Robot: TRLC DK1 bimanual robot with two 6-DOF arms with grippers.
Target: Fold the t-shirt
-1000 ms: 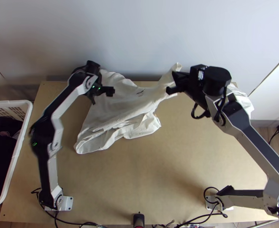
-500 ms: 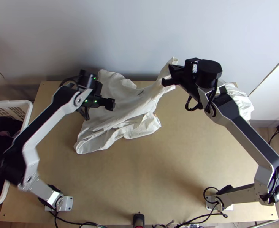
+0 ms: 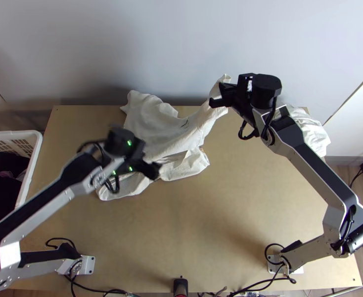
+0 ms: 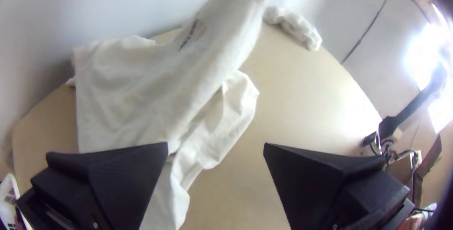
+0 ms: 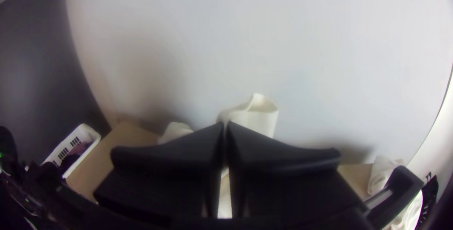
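The right claw (image 3: 218,95) pinched a raised part of the white t-shirt (image 3: 154,121), otherwise rumpled on the bench (image 3: 191,222); the left claw (image 3: 155,171) hung nearby, spread wide.

Place: robot workstation, lab-like; whether inside a home or office, cannot tell. Evidence: two jointed arms (image 3: 325,183) mounted on one wooden surface (image 3: 196,242); cables (image 3: 114,290), near edge; white basket (image 3: 13,133) of dark fabric (image 3: 1,198); pale wall (image 3: 181,39).

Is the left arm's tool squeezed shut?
No, the left tool has its two flat fingers wide apart, with bare table showing between them.
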